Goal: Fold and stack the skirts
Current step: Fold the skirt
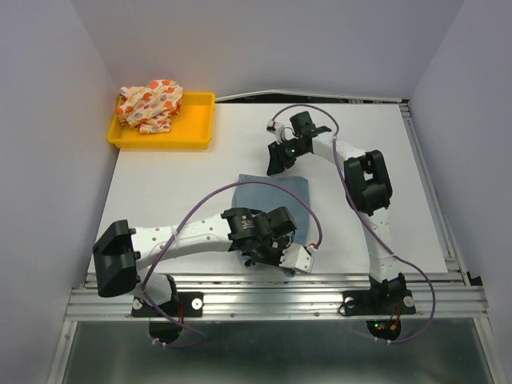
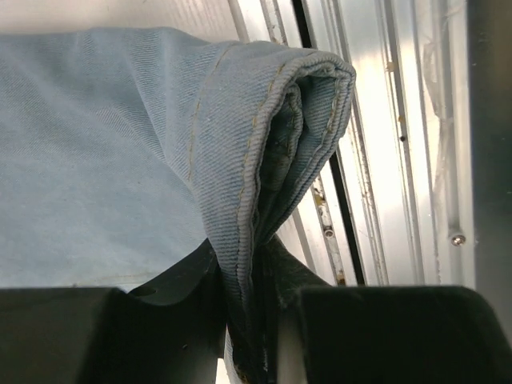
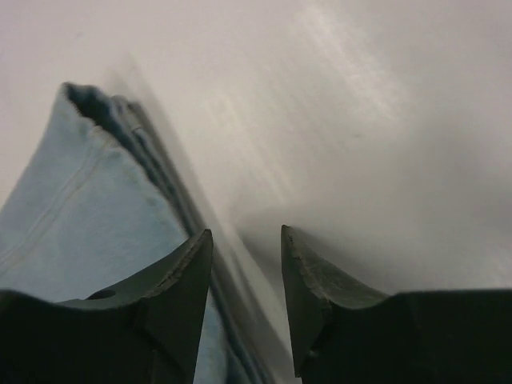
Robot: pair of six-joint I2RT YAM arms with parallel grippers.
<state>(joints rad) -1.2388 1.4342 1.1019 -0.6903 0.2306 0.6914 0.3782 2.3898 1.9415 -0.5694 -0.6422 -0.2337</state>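
Note:
The light-blue denim skirt (image 1: 272, 194) lies in the middle of the white table (image 1: 160, 200), its near hem lifted. My left gripper (image 1: 268, 250) is shut on its near hem; in the left wrist view the folded denim edge (image 2: 276, 152) runs down between my jaws (image 2: 254, 320). My right gripper (image 1: 276, 166) is open at the skirt's far edge; its fingers straddle the denim edge (image 3: 88, 200), with nothing held (image 3: 246, 240). The white skirt with orange, red and purple spots (image 1: 150, 105) lies crumpled in the yellow tray (image 1: 198, 122).
The yellow tray sits at the table's far left corner. Aluminium rails (image 1: 280, 292) run along the near edge, close under my left gripper (image 2: 376, 160). Purple cables loop from both arms over the table.

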